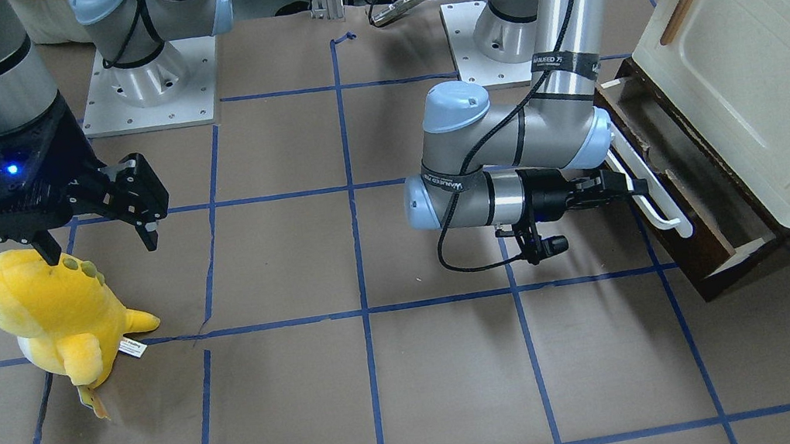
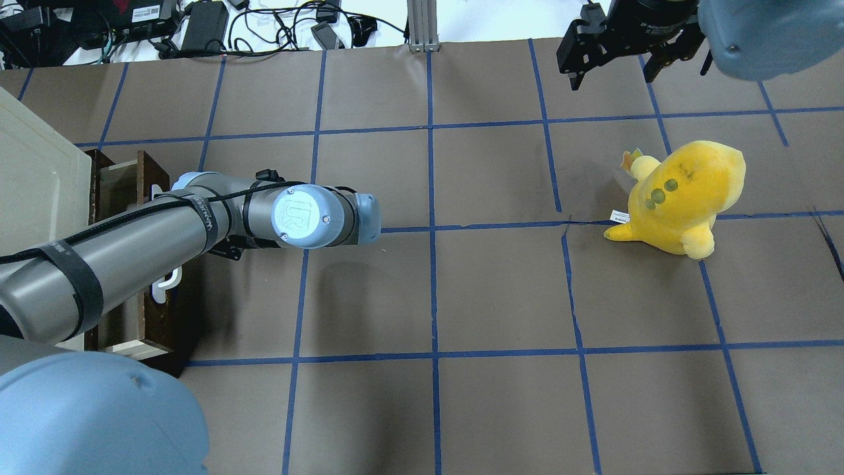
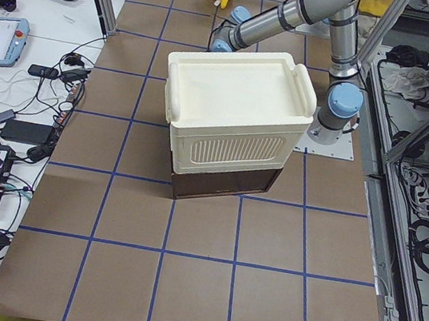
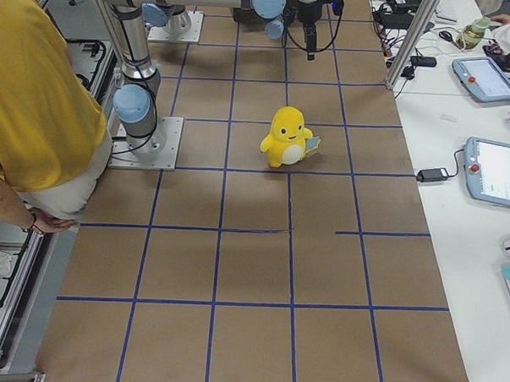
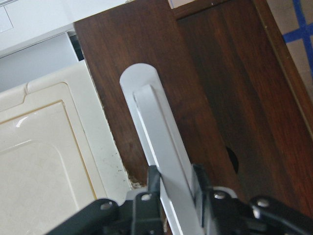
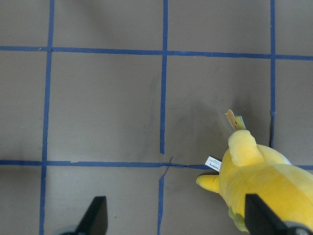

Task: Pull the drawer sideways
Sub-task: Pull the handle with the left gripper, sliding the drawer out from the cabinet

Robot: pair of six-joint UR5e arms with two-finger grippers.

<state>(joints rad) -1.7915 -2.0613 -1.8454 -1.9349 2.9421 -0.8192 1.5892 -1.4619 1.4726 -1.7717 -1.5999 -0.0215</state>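
Drawer (image 1: 685,253) handle (image 5: 156,132) is pinched in the left hand (image 1: 628,185) (right hand (image 1: 99,246) gapes, well apart).

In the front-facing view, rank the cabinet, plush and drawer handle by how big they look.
1. cabinet, largest, though cut off by the frame edge.
2. plush.
3. handle, a thin white bar.

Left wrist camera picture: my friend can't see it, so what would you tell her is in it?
The robot's left black claw is pinching a long white bar handle between its two fingers. The handle sits on a dark brown wooden drawer front, with a cream-white cabinet panel off to the left.
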